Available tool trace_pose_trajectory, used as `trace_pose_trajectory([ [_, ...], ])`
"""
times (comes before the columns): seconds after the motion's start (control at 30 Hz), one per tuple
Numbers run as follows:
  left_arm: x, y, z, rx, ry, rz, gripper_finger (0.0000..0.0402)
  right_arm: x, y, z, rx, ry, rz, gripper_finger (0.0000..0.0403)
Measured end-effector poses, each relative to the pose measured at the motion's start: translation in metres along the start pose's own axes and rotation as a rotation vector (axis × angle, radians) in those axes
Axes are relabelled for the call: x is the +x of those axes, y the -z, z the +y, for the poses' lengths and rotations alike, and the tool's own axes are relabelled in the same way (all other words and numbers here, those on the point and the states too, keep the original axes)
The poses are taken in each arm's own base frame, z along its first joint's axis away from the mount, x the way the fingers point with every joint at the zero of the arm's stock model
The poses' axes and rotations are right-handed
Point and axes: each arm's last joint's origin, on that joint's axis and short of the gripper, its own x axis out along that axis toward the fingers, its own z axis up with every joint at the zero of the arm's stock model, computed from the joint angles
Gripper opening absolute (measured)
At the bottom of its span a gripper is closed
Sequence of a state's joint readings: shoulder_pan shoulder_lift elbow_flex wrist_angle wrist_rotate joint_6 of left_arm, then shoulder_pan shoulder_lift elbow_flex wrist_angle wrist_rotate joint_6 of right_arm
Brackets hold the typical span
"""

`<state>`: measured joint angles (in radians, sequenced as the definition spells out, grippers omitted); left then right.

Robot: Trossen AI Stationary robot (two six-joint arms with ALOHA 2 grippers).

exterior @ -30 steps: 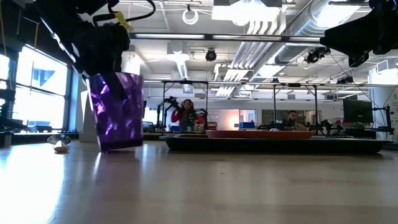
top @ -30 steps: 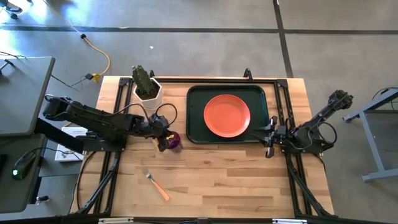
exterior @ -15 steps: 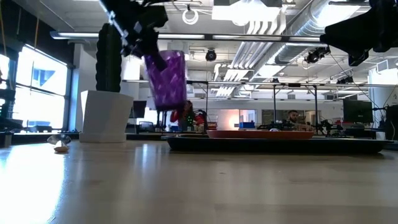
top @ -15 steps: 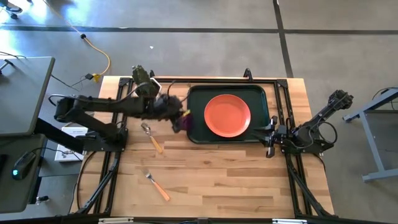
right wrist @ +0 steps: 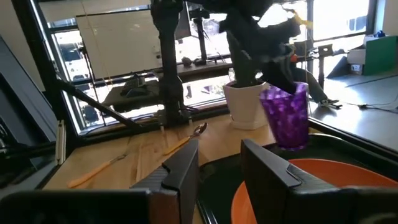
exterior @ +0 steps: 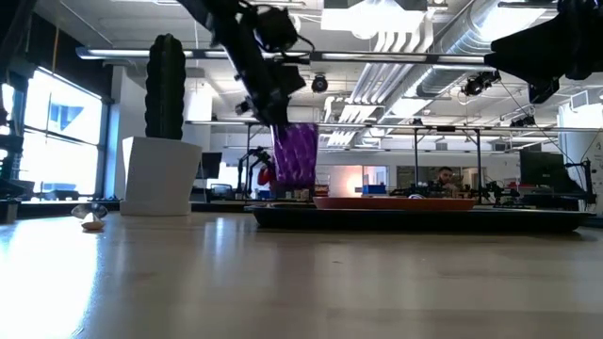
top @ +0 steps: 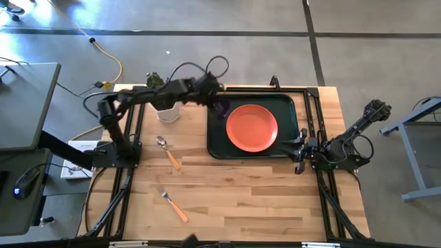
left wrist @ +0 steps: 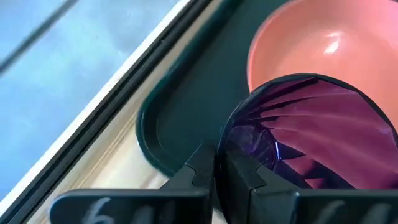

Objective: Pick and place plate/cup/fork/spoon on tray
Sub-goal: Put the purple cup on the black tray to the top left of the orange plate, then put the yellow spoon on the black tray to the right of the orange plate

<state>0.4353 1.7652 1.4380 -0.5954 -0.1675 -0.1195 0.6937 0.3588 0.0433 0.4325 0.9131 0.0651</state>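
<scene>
I had my left gripper (left wrist: 219, 177) pinched on the rim of the cup (exterior: 295, 157), one finger inside the wall and one outside, and the cup hung below it, clear of any surface. In the low view its base sat a little above the tray (top: 216, 117), over the tray's far-left corner as the overhead camera showed it. The plate (top: 251, 127) lay just beside the cup, toward my right arm, already resting on the tray.

The cup looked light and thin-walled, faceted plastic by its sheen, so I judged it stiff enough for a rim grip but likely to swing or slip on its glossy wall if I moved sharply. Taking it by the rim left the base free to set down flat, which suited the placing.

Room was tight. Below my gripper was a narrow strip of bare tray floor between the raised rim and the plate's edge. I judged the cup would fit there, but a drift toward the plate would land it on the plate's lip and tip it. Behind my gripper stood the white pot with the cactus (exterior: 163, 136), near enough that a retreat should go up first.

The spoon (top: 166, 149) and the fork (top: 173, 204) lay on the table (top: 262, 200), well back toward the near side. My right gripper (top: 299, 149) waited at the tray's near-right corner, fingers parted and holding nothing.
</scene>
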Motion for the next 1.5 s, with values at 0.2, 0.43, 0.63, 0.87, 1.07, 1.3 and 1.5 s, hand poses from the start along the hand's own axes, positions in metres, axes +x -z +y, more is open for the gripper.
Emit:
trace_pose_trajectory([
  [0.2, 0.04, -0.013, 0.031, -0.077, 0.042, 0.06, 0.0008, 0.0, 0.0, 0.0, 0.016, 0.001, 0.001, 0.0112],
  [0.43, 0.069, -0.009, 0.055, -0.155, 0.05, 0.11, 0.0009, 0.0, 0.0, 0.0, 0.022, 0.001, 0.003, 0.0112],
  [0.63, 0.072, -0.008, 0.065, -0.211, 0.043, 0.114, 0.001, 0.0, 0.0, 0.0, 0.031, 0.001, 0.003, 0.0112],
  [0.87, 0.07, -0.009, 0.064, -0.24, 0.078, 0.111, 0.0063, 0.0, 0.0, 0.0, 0.029, -0.005, 0.004, 0.0112],
  [1.07, 0.067, -0.011, 0.062, -0.219, 0.062, 0.091, 0.0132, 0.0, 0.001, 0.0, 0.048, -0.004, 0.005, 0.0112],
  [1.3, 0.023, -0.028, 0.055, -0.159, 0.026, -0.046, 0.0169, 0.0, 0.003, 0.0, 0.06, 0.002, 0.021, 0.0112],
  [1.5, -0.038, -0.033, 0.025, -0.115, -0.003, -0.193, 0.017, 0.0, 0.005, 0.0, 0.091, 0.003, 0.039, 0.0112],
])
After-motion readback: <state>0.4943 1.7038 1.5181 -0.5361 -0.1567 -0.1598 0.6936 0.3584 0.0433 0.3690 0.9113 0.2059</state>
